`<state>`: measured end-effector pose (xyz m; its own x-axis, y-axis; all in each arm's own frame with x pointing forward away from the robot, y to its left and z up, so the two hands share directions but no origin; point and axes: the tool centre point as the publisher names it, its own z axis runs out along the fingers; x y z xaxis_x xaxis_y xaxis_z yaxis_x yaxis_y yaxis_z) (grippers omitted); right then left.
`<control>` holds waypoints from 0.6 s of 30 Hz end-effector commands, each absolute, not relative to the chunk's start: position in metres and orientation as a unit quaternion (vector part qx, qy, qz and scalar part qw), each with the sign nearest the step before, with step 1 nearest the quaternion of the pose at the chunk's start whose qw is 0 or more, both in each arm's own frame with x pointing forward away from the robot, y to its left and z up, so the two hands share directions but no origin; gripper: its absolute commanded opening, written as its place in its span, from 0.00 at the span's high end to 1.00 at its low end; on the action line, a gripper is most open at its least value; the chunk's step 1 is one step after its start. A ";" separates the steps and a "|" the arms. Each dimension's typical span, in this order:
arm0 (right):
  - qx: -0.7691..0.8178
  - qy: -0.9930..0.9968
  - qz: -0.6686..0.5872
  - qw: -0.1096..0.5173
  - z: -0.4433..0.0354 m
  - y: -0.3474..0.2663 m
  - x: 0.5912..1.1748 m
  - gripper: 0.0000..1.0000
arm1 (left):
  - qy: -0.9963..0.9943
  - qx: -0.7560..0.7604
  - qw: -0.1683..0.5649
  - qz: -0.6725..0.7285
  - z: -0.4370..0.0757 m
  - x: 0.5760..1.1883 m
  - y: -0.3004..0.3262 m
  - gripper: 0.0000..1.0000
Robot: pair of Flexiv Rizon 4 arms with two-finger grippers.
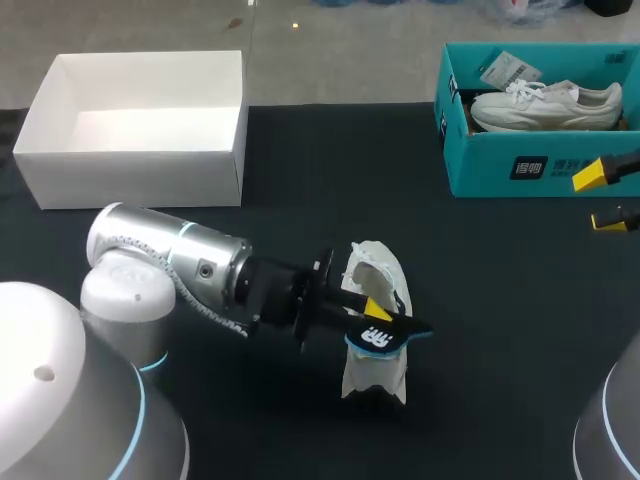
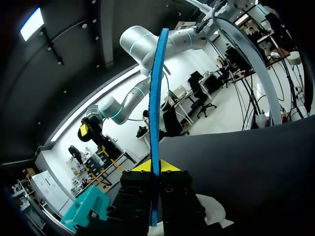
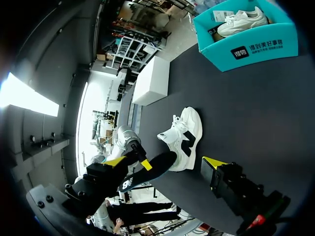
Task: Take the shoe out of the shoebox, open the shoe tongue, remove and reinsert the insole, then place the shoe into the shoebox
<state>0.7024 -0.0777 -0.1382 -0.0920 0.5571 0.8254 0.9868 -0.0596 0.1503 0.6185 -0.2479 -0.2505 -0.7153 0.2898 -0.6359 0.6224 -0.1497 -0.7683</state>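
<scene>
Blue-edged insole [image 2: 156, 98] pinched between left fingers [image 2: 140, 167]; right fingers [image 1: 592, 175] wide apart.

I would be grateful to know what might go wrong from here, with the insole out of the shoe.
1. The left gripper pinches the thin insole with much of it sticking out free, so it may bend or slip when pushed back into the shoe.
2. The shoe stands loose on the table. The right gripper is open and off by the teal box, so nothing steadies the shoe and it may slide or tip.
</scene>
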 end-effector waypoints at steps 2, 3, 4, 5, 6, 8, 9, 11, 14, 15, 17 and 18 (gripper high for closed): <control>-0.616 -0.628 -0.389 0.276 -0.139 -0.077 0.702 0.00 | 0.649 0.357 0.115 -0.662 -0.272 0.630 -0.267 1.00; -0.616 -0.628 -0.389 0.276 -0.139 -0.077 0.702 0.00 | 0.649 0.354 0.116 -0.663 -0.276 0.631 -0.267 1.00; -0.616 -0.628 -0.389 0.276 -0.139 -0.077 0.702 0.00 | 0.653 0.350 0.115 -0.662 -0.278 0.631 -0.266 1.00; -0.616 -0.628 -0.389 0.276 -0.139 -0.077 0.702 0.00 | 0.658 0.348 0.115 -0.658 -0.280 0.631 -0.265 1.00; -0.616 -0.628 -0.389 0.276 -0.139 -0.077 0.702 0.00 | 0.660 0.348 0.115 -0.656 -0.282 0.630 -0.264 1.00; -0.616 -0.628 -0.389 0.276 -0.139 -0.077 0.702 0.00 | 0.663 0.342 0.115 -0.656 -0.284 0.630 -0.261 1.00; -0.616 -0.628 -0.389 0.276 -0.139 -0.077 0.702 0.00 | 0.666 0.341 0.115 -0.653 -0.285 0.629 -0.259 1.00; -0.616 -0.628 -0.389 0.276 -0.139 -0.077 0.702 0.00 | 0.663 0.337 0.117 -0.658 -0.282 0.627 -0.257 1.00; -0.616 -0.628 -0.389 0.276 -0.139 -0.077 0.702 0.00 | 0.659 0.337 0.120 -0.662 -0.274 0.621 -0.254 1.00; -0.616 -0.628 -0.389 0.276 -0.139 -0.077 0.702 0.00 | 0.654 0.337 0.121 -0.667 -0.271 0.620 -0.253 1.00; -0.616 -0.628 -0.389 0.276 -0.139 -0.077 0.702 0.00 | 0.651 0.338 0.124 -0.668 -0.264 0.616 -0.251 1.00; -0.616 -0.628 -0.389 0.276 -0.139 -0.077 0.702 0.00 | 0.648 0.339 0.126 -0.670 -0.260 0.614 -0.250 1.00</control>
